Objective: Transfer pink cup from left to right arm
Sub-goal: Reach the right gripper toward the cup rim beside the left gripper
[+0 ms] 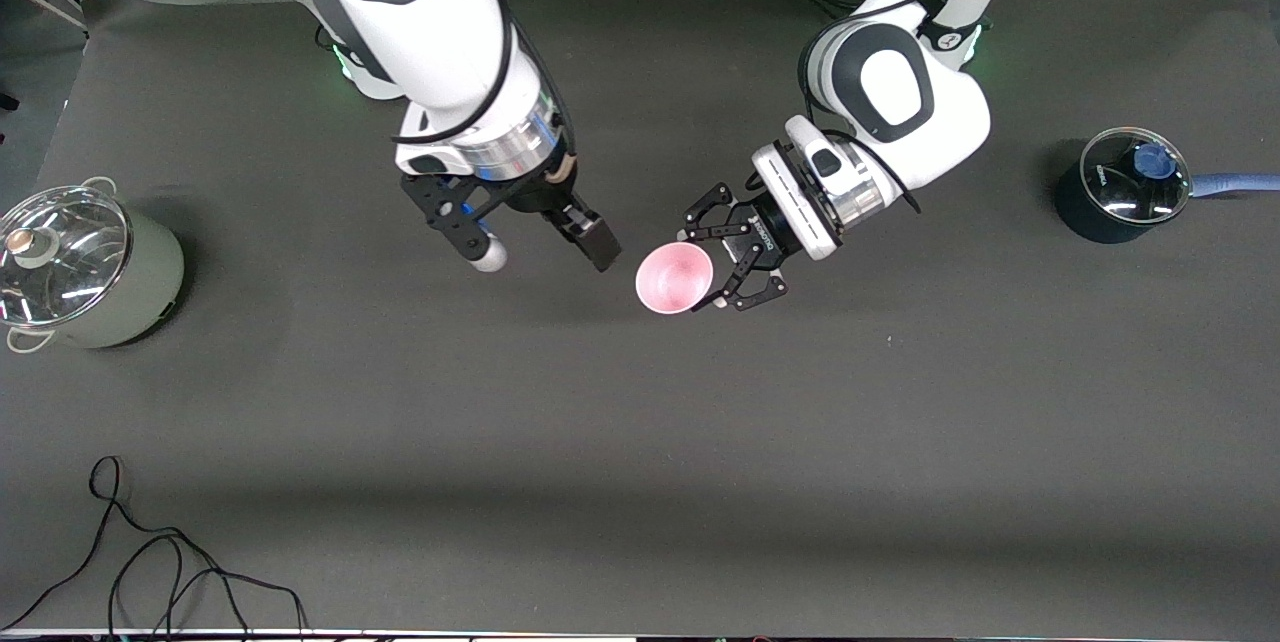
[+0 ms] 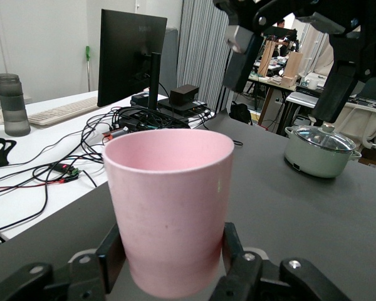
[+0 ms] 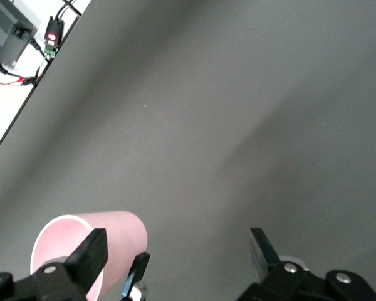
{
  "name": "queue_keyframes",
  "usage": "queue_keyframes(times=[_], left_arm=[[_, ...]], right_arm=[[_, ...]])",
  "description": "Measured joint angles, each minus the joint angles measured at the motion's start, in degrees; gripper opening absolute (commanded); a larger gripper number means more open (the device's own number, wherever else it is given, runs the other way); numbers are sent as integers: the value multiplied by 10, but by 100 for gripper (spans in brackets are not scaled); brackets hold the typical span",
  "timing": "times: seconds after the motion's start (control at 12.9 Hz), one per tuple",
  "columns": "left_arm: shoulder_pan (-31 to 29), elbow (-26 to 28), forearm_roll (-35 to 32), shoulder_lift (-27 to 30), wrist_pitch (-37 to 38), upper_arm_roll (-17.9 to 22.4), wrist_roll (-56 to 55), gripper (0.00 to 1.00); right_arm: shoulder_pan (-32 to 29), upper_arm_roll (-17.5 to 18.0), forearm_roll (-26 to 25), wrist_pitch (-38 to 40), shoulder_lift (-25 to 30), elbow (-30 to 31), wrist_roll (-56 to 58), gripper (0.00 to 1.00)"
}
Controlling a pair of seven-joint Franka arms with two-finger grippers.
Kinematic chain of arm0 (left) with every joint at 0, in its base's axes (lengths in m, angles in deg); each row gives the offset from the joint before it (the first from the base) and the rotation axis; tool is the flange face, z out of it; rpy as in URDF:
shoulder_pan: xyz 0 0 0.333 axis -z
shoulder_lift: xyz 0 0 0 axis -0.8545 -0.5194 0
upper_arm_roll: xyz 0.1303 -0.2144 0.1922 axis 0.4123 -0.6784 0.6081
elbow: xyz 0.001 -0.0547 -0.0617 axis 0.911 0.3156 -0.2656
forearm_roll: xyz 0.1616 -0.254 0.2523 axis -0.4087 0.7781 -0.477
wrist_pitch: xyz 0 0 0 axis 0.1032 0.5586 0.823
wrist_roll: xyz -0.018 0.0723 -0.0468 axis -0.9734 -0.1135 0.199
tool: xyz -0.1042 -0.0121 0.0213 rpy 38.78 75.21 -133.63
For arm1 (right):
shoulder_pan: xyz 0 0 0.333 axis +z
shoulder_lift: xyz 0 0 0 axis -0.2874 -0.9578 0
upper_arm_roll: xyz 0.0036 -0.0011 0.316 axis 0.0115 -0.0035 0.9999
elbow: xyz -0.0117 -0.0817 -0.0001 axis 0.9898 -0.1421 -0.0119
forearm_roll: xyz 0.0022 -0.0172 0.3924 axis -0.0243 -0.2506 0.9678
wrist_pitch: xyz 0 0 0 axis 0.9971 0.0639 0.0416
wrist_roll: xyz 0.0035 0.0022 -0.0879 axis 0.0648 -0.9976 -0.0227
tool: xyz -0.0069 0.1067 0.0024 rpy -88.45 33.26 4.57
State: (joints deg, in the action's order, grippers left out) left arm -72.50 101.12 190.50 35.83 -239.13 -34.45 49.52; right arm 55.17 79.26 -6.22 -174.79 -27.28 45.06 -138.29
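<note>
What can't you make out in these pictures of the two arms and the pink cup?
- Pink cup: its far side is hidden in the left wrist view, its base flanked by the left gripper's fingers.
- Right gripper: its finger bases are cut off in the right wrist view.
- Pale green pot: contents hidden under its reflective glass lid, front view.

Pink cup [image 1: 675, 279] upright, gripped in left end effector [image 1: 735, 258] above table.
</note>
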Motion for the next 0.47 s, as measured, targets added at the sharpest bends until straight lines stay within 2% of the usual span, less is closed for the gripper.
queue_keyframes(times=[0.47], left_arm=[[0,0,0,0,0,0,0,33]], right_arm=[[11,6,-11,-19,-11,-24,2,100]])
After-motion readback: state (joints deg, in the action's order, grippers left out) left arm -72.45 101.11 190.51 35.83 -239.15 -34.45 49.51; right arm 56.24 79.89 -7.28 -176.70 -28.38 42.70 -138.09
